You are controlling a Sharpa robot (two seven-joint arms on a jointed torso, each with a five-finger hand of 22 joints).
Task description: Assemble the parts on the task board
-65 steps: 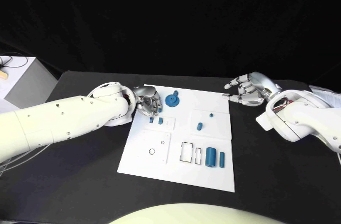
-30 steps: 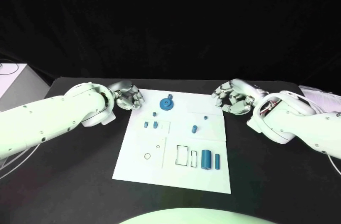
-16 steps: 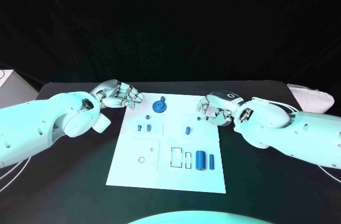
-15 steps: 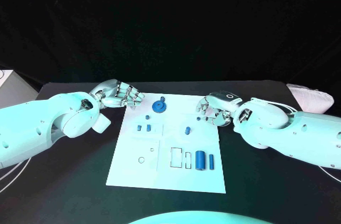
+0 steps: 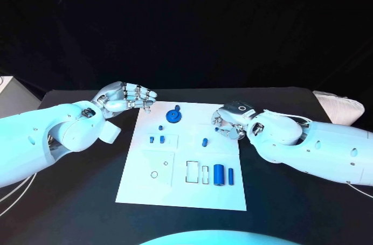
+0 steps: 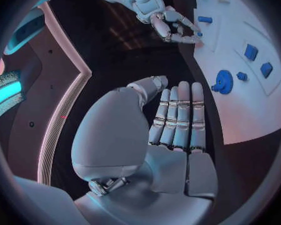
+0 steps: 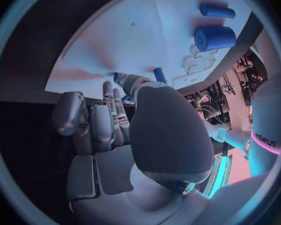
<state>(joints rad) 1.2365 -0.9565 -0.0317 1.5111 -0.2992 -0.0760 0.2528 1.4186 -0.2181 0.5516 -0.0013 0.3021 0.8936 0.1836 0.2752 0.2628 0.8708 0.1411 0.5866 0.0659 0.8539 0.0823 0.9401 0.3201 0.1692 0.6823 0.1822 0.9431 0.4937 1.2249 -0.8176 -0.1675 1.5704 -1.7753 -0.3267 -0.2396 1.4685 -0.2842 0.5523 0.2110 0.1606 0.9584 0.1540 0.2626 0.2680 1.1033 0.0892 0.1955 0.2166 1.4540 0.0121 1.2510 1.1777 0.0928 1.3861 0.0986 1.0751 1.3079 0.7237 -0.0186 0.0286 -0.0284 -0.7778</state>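
We judge the main risk is the right hand, fingers curled low over the task board in the frame's centre right, knocking the small blue parts beside it; whether it pinches one we cannot tell. The left hand, upper left, is empty, fingers extended. Since earlier, the right hand has come inward over the board, the left lifted off it.

White task board flat on table. Blue gear part near left hand fingertips; small blue peg just beside right hand fingertips. Two blue cylinders lying flat, well apart from both hands.
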